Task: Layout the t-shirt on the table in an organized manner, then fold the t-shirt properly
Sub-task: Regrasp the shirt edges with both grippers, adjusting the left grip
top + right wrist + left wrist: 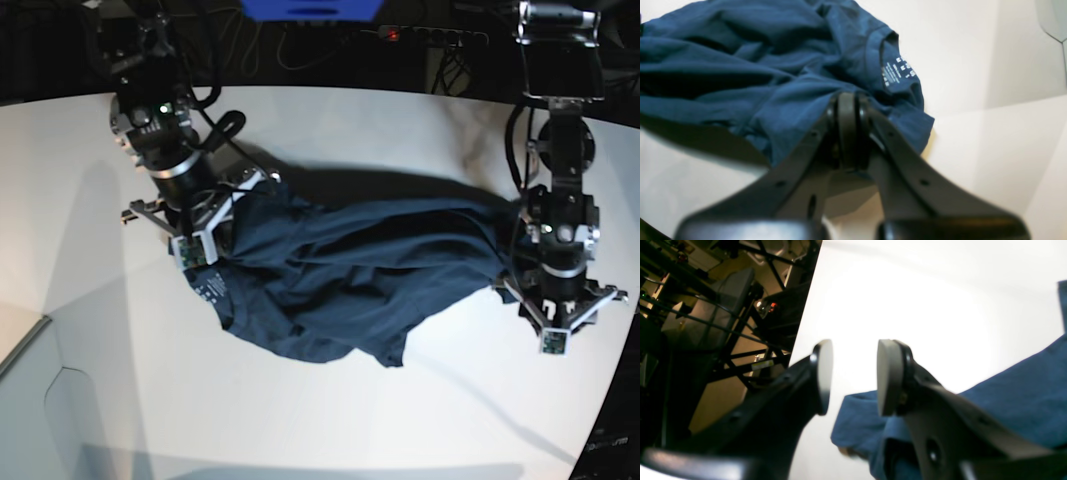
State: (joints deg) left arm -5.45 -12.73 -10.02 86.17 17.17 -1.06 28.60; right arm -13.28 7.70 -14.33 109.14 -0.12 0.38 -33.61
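The dark navy t-shirt lies crumpled and stretched across the middle of the white table. My right gripper is shut on a bunch of the t-shirt next to the collar and its white printed label. In the base view the right arm stands at the shirt's left end. My left gripper hangs open above the table with nothing between its pads. A shirt edge lies below and behind its right finger. The left arm is at the shirt's right end.
The table edge runs close on the left of the left wrist view, with dark frames and equipment beyond it. A curved table edge passes near the left arm. Cables and a power strip lie behind the table.
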